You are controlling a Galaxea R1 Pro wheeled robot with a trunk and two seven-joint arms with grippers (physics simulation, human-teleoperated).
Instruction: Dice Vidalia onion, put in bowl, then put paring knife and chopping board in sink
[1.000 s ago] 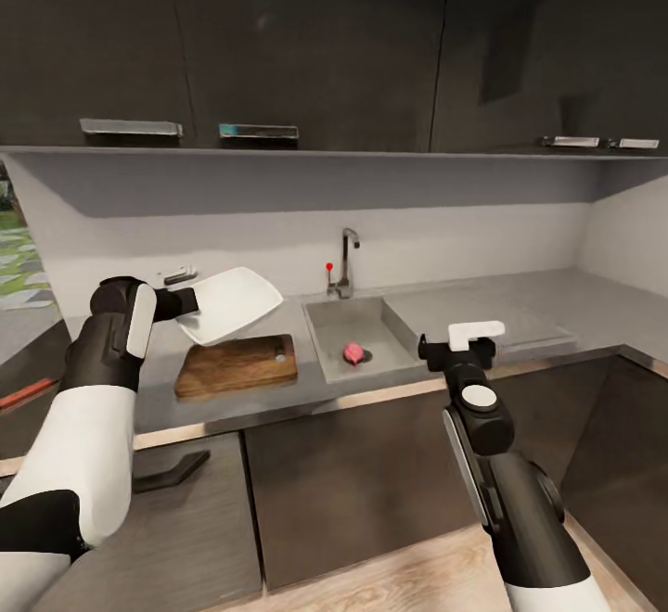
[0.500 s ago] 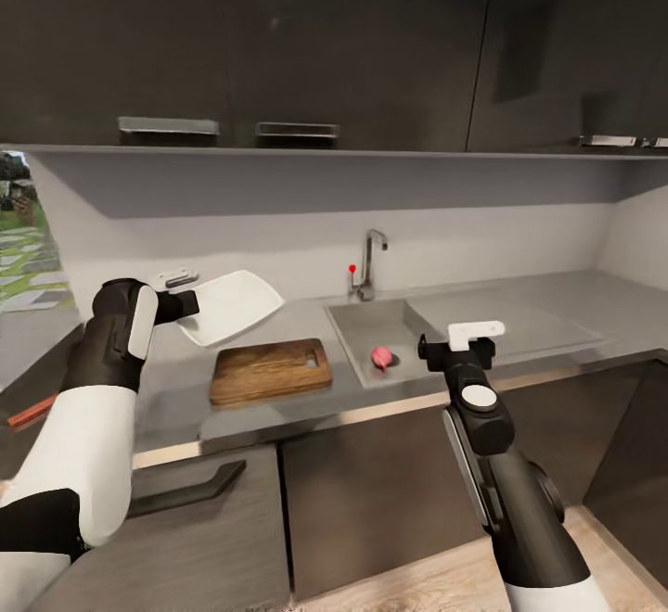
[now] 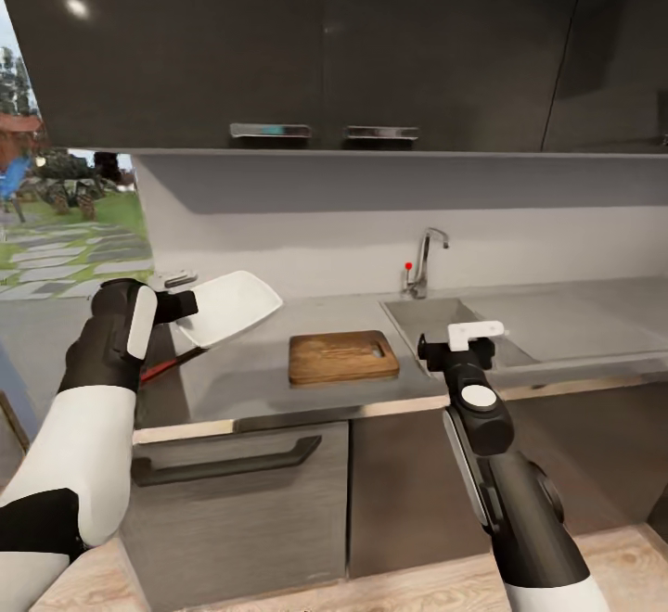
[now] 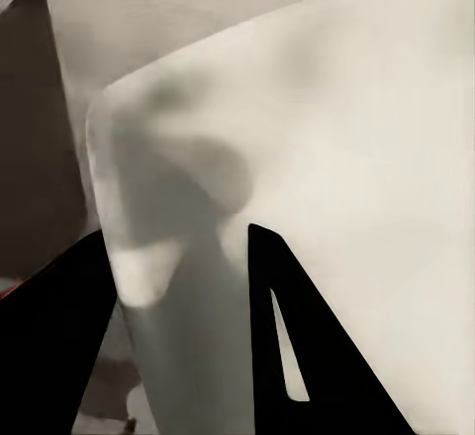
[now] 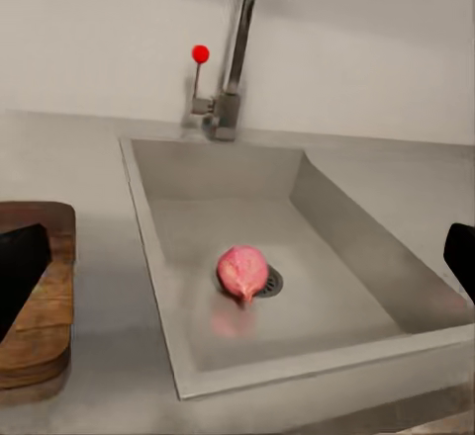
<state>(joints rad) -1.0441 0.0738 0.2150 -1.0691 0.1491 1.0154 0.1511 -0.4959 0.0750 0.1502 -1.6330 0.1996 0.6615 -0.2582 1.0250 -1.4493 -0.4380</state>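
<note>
The whole head view swings across the kitchen: a second ago the sink sat mid-frame, now the sink [image 3: 445, 320] is off to the right and a window onto a garden opens at the left edge. That's the camera turning with the robot, not the things sliding; both arms hold the same pose in frame throughout.

The left hand [image 3: 181, 304] is clenched on the rim of the bowl [image 3: 227, 306], holding it tilted in the air above the bench [image 3: 241, 376]; in the left wrist view a dark finger [image 4: 287, 336] lies against the white bowl wall. The turn brings the paring knife [image 3: 167, 368] further into sight, its red handle peeking from under the bowl on the bench's left part.

The right hand [image 3: 459, 345] hovers released, holding nothing, in front of the sink. In its wrist view the Vidalia onion [image 5: 243, 272] lies on the drain, untouched.

My read: the robot is repositioning leftward, probably to set the bowl down, before any onion work begins.

The count: one onion, one bowl, one chopping board [image 3: 341, 356] lying flat just left of the sink, one knife, one sink, one tap [image 3: 427, 260] with its red knob.
</note>
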